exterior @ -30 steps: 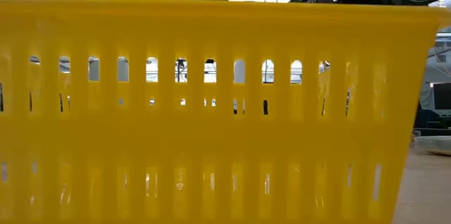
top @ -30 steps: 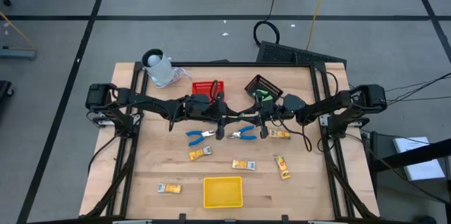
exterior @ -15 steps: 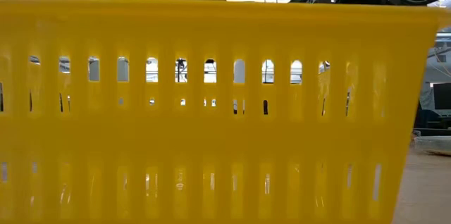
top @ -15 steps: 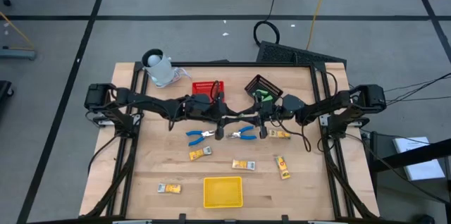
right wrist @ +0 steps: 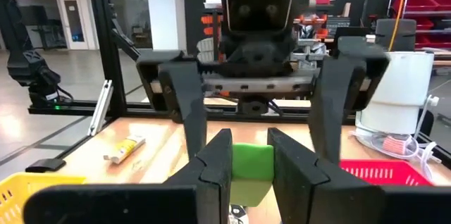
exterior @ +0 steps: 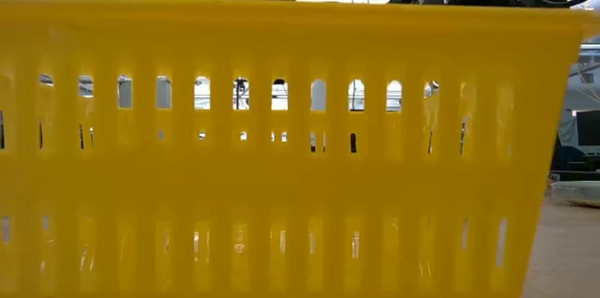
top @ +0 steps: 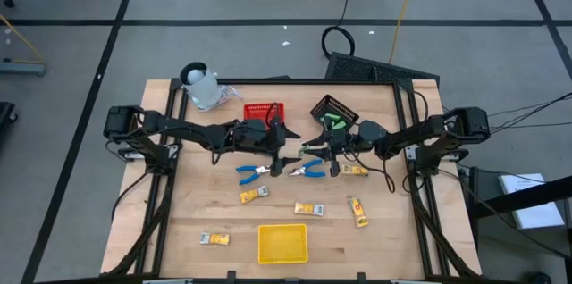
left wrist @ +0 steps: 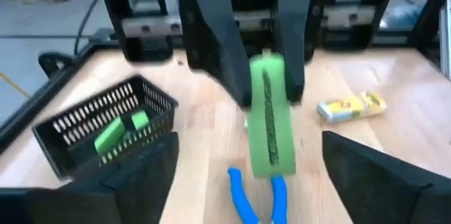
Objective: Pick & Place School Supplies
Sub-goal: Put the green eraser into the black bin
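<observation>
My right gripper (top: 319, 150) is shut on a bright green block (left wrist: 268, 122) above the middle of the table. My left gripper (top: 288, 153) faces it from the left, open. Its fingers (left wrist: 141, 182) stand wide on either side of the block's free end and touch nothing. The black mesh basket (left wrist: 106, 129) holds other green blocks (left wrist: 120, 129). Two blue-handled tools (top: 253, 172) (top: 308, 171) and several yellow packets (top: 308, 208) lie flat on the wood. The yellow basket (exterior: 281, 148) fills the low view. My right gripper pinches the green block between its two fingers (right wrist: 215, 171), on its two broad sides (right wrist: 250, 168). The fingers come level from the table's right. The block's other end (left wrist: 271, 160) sticks out past the fingertips toward my left gripper. The block is clear of the table.
A red mesh basket (top: 263, 112) and the black basket (top: 332, 110) stand at the far middle. A white device (top: 201, 86) stands at the far left. The yellow tray (top: 282, 242) sits near the front edge. A dark frame runs along the table's sides.
My left gripper has opened and let go of the green block, which stays in my right gripper. The left arm has drawn back slightly toward the table's left.
</observation>
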